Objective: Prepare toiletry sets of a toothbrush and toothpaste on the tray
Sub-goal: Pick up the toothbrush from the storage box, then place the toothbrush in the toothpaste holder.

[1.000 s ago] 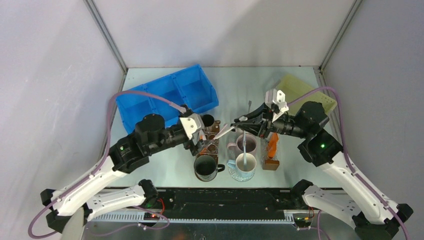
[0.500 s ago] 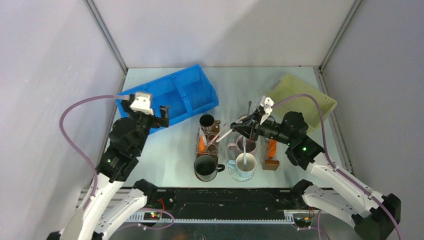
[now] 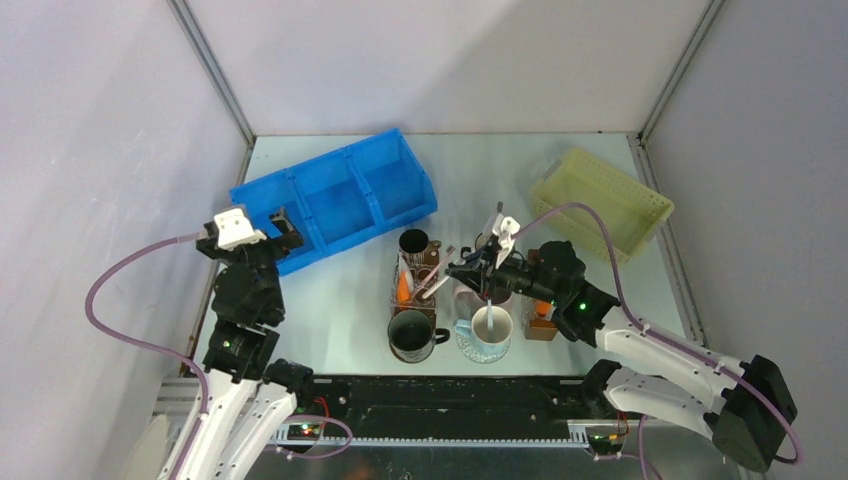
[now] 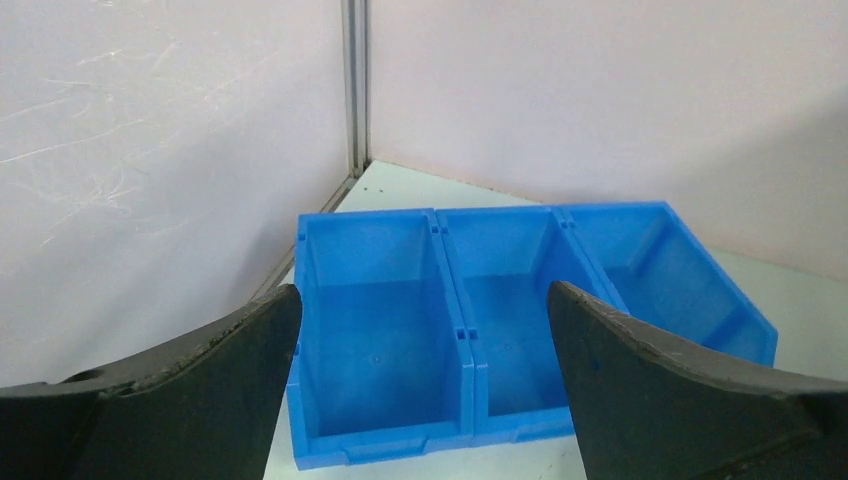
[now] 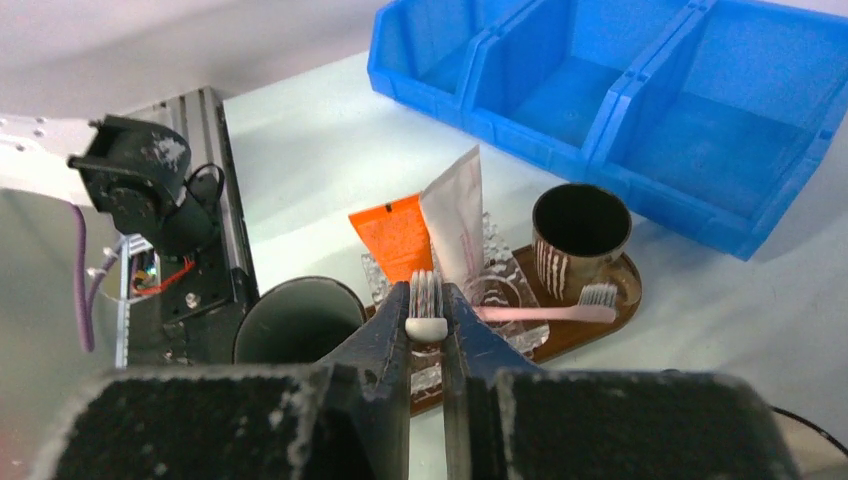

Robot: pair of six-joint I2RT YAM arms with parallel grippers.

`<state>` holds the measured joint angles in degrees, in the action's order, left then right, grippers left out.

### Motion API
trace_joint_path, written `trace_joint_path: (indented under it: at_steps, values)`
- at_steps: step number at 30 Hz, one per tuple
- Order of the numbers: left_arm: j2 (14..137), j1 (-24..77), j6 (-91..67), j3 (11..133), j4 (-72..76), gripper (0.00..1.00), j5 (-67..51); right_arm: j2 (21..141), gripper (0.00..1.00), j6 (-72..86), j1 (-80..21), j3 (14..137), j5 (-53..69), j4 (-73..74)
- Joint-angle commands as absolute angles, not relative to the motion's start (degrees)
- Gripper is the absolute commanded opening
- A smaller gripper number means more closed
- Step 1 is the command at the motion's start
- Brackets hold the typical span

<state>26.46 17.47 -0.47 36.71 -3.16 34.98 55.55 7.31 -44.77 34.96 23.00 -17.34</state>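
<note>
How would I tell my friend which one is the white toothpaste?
Find the big blue bin, then the brown tray near it. In the clear holder on that tray stand two tubes side by side. The white toothpaste is the pale one that sticks up higher, next to the orange tube.

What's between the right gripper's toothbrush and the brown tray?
Nothing visible. The right gripper clamps the toothbrush by its head, high above the brown tray. The orange toothpaste tube and white toothpaste tube stand beyond; a pink toothbrush lies alongside.
</note>
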Motion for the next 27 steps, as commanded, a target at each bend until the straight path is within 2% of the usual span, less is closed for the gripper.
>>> trace_joint_path:
  at_steps: [1, 13, 27]
  values:
    - [25.36, 17.04, -0.09, 36.02, 2.99, 1.00, 39.11, 53.26, 0.00, 3.27, -47.39, 31.50, 17.81, -24.31]
    - [25.54, 17.03, 1.72, 34.89, 4.15, 1.00, 39.46, 50.54, 0.00, 0.18, -49.43, 22.42, 14.41, -35.72]
    - [26.91, 16.96, 2.73, 34.50, 4.77, 1.00, 39.18, 56.57, 0.00, -1.64, -49.98, 19.25, 14.34, -44.65]
